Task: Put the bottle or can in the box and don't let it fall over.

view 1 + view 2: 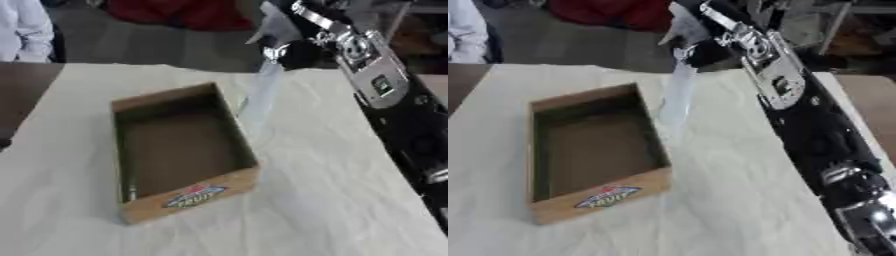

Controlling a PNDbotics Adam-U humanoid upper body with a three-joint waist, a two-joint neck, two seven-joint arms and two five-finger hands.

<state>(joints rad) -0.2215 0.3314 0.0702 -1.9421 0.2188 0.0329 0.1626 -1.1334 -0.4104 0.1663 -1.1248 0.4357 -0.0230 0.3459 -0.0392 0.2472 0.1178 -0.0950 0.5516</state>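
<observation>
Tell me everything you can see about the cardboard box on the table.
The cardboard box is an open-topped, rectangular tray of brown cardboard, apparently empty, with a darker, shadowed inside. Its near short wall carries a red, blue and white oval label. It sits flat on the pale, cloth-covered table, turned slightly askew, with its long sides running away from the camera. A clear bottle, held at its top by the right hand, hangs tilted just beyond the box's far right corner; whether they touch cannot be told.

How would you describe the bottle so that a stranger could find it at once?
Find the open cardboard box on the pale table. Just beyond its far right corner hangs a tall clear bottle, held at the top by the right hand. Nothing else is see-through.
</observation>
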